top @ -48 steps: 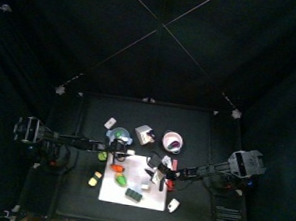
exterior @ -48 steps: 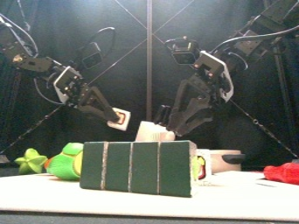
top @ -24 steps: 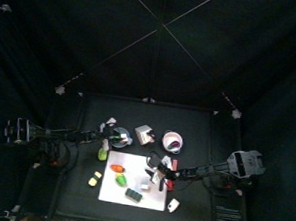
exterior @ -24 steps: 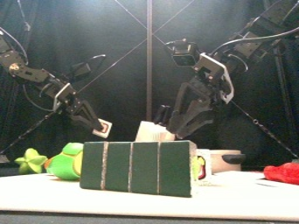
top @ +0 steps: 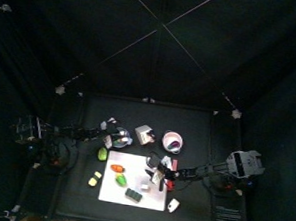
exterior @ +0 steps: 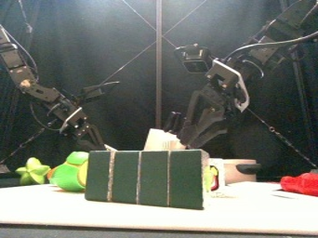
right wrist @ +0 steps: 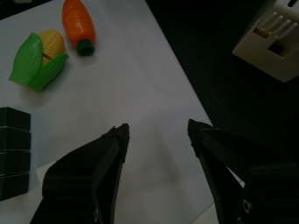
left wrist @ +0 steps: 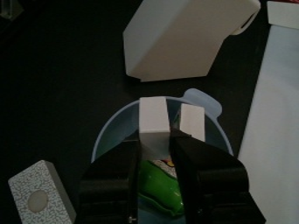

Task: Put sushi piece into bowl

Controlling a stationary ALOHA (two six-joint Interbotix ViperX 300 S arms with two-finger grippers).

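Note:
The white sushi piece (left wrist: 156, 121) sits at the tips of my left gripper (left wrist: 177, 131), whose jaws are shut on it. It hangs just over the pale blue bowl (left wrist: 111, 144), with something green showing down between the jaws. In the front view the left gripper (exterior: 89, 139) is low at the left, and its tip is hidden behind the toys. My right gripper (right wrist: 156, 129) stands open and empty above the white mat (right wrist: 105, 105); it also shows in the front view as the right gripper (exterior: 187, 125), right of centre.
A white box (left wrist: 181, 39) lies beyond the bowl and a white square piece with a grey centre (left wrist: 41, 188) beside it. On the mat are a carrot (right wrist: 76, 22), corn (right wrist: 38, 57) and a dark green block (exterior: 145, 177). A red toy (exterior: 300, 183) lies at the right.
My left arm has swung down and to the left with the sushi piece, which has dropped out of sight behind the front toys. The right arm has not moved.

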